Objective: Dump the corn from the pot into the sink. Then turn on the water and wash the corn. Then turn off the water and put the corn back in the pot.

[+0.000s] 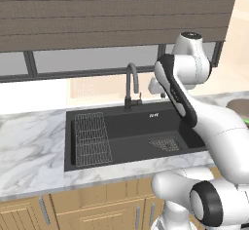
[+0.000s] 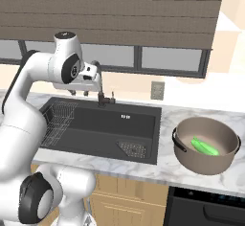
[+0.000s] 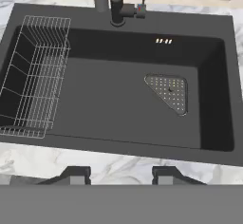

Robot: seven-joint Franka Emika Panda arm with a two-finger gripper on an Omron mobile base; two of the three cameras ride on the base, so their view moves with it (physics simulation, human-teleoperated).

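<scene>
Two small dark fingertips of the gripper [image 3: 121, 174] rise at the lower edge of the hand view, set apart with nothing between them, hanging above the front rim of the large black rectangular recessed sink [image 3: 216, 99]. Inside the sink, a wire rack [image 3: 33, 76] fills the left end, and a perforated grey drain grate [image 3: 168, 92] lies on the floor toward the right; the rest of the basin floor is bare and dry. Behind the sink's back rim stands the dark curved faucet [image 1: 131, 85], with a small lever beside its base.

Right of the sink, on the white marble counter [image 2: 165, 160], sits the round, deep, brownish-grey metal pot [image 2: 206, 145] with a darker rim and a dark side handle. The small bright green oblong corn [image 2: 205, 146] lies on the pot's bottom, well apart from the sink. Brown slatted blinds [image 2: 119, 9] hang over the window behind the sink.
</scene>
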